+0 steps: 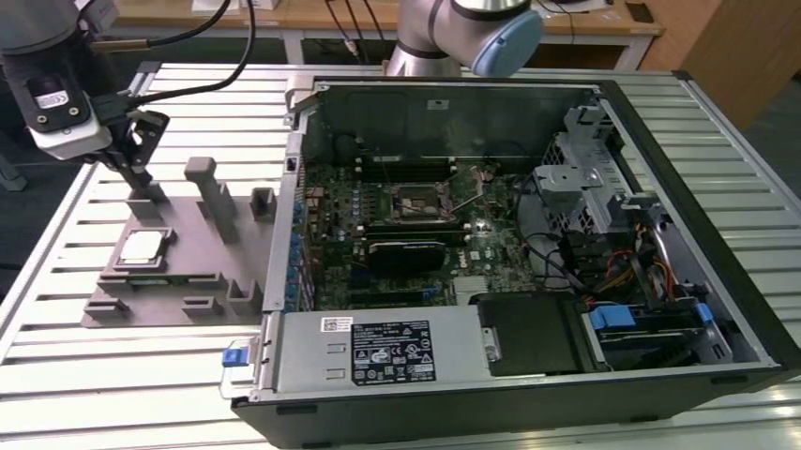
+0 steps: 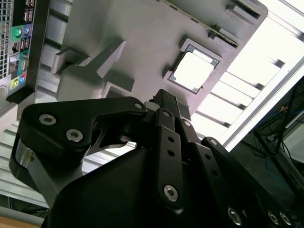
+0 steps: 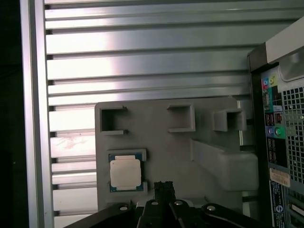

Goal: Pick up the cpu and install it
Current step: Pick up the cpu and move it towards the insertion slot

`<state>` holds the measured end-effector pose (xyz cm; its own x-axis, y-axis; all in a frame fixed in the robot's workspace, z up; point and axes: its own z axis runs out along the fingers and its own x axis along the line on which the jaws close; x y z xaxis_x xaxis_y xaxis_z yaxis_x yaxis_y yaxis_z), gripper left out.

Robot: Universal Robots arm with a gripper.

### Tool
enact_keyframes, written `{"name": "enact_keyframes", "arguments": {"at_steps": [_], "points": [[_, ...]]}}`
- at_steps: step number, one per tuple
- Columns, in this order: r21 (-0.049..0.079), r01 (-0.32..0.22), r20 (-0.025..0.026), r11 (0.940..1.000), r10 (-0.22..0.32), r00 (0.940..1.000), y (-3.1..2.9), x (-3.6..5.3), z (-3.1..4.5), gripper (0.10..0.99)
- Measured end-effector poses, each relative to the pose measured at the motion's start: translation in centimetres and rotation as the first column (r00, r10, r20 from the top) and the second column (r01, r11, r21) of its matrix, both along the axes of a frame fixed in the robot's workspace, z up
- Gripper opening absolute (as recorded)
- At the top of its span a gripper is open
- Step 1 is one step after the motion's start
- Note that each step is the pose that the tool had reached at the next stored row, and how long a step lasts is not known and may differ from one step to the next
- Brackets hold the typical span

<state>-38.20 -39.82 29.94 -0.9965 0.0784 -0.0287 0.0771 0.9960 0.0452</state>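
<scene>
The cpu (image 1: 142, 247), a small square chip with a silver top, lies flat in a recess of the grey fixture (image 1: 201, 281) at the exterior view's left. Both wrist views show the cpu (image 2: 194, 71) (image 3: 126, 172) seated in its green-edged pocket. My gripper (image 1: 139, 180) hangs above the fixture's far part, just beyond the chip and apart from it. Its black fingers (image 3: 164, 187) stand together, shut, with nothing between them. The motherboard socket (image 1: 417, 202) sits inside the open computer case (image 1: 701, 216).
Upright grey posts (image 1: 204, 187) rise from the fixture close beside the gripper. The case wall (image 1: 285, 234) stands at the fixture's right edge in the exterior view. A slatted metal table (image 1: 75, 375) carries everything. My own arm's base (image 1: 432, 42) stands behind the case.
</scene>
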Motion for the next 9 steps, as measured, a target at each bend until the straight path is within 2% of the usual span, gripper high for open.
{"name": "enact_keyframes", "arguments": {"at_steps": [9], "points": [[0.000,0.000,0.0001,1.0000,0.000,1.0000,-0.10,-1.20,-1.33,0.106]]}}
